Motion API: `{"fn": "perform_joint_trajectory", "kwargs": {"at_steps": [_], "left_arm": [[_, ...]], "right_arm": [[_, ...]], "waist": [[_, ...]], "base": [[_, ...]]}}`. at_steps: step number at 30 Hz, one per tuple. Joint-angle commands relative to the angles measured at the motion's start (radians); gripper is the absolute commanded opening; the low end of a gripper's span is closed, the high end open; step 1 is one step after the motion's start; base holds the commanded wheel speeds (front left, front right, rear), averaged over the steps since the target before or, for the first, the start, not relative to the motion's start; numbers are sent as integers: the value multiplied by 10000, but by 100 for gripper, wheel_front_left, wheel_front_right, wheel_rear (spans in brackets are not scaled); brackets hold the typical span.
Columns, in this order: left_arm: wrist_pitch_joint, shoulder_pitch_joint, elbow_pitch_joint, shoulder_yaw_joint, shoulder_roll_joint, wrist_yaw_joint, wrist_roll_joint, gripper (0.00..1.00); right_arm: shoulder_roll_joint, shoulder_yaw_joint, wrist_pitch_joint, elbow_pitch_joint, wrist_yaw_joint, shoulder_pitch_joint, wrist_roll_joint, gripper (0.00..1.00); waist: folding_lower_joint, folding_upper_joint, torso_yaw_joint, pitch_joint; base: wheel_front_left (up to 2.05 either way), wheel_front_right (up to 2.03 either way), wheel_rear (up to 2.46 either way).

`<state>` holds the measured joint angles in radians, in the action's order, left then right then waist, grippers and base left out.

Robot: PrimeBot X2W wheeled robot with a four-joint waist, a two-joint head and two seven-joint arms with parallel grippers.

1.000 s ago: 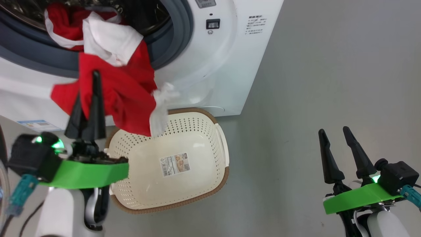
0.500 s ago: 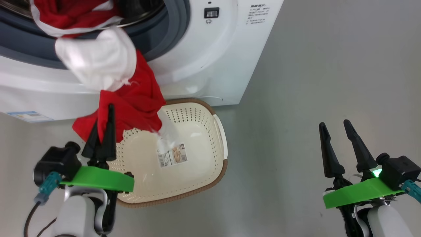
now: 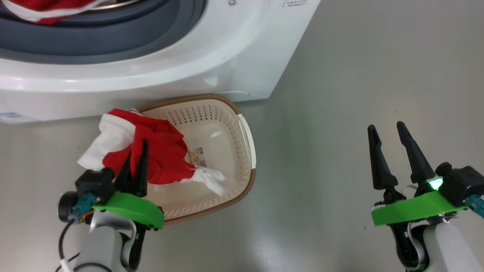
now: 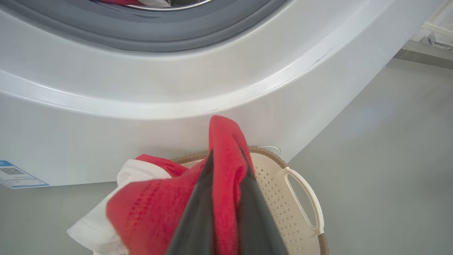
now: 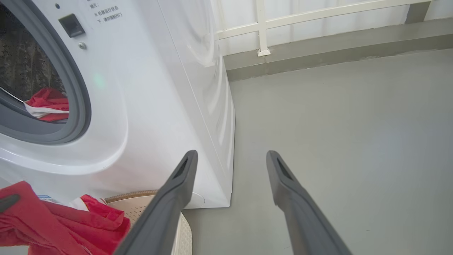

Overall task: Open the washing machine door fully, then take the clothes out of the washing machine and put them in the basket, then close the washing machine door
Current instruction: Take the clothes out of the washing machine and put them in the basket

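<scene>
My left gripper (image 3: 138,149) is shut on a red and white garment of the clothes (image 3: 159,155), which droops over the left rim of the cream basket (image 3: 227,151) and into it. From the left wrist camera the red cloth (image 4: 224,166) is pinched between the two dark fingers. The white washing machine (image 3: 189,64) stands just behind the basket, with its grey rubber ring (image 3: 94,37) in sight. More red and white clothes (image 5: 47,106) lie inside the drum. My right gripper (image 3: 383,128) hangs open over bare floor at the right. The washing machine door is out of view.
Grey floor (image 3: 340,113) spreads to the right of the machine and basket. A low grey ledge with a white railing (image 5: 262,32) runs along the back. A blue label (image 4: 14,175) sits on the machine's lower left corner.
My left gripper has come down and back from the drum mouth with the garment, which now rests partly in the basket. The head camera has tilted downward. The right gripper stays open.
</scene>
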<state>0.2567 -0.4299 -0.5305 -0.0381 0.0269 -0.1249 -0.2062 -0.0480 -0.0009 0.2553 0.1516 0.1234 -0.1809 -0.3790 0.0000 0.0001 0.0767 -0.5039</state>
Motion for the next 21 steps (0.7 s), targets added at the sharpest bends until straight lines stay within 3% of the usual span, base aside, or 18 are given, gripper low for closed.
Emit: {"fn": "perform_joint_trajectory", "kwargs": {"at_steps": [1, 21], "left_arm": [[51, -149, -28, 192, 234, -55, 138, 0], [51, -2388, -2920, -417, 764, -57, -9, 0]], "right_arm": [[-22, 211, 65, -270, 73, -146, -181, 100], [-22, 317, 65, -536, 73, -867, -211, 100]], "waist": [[0, -1, 99, -287], [0, -1, 259, -2571]], "base": [[0, 0, 0], [0, 0, 0]]}}
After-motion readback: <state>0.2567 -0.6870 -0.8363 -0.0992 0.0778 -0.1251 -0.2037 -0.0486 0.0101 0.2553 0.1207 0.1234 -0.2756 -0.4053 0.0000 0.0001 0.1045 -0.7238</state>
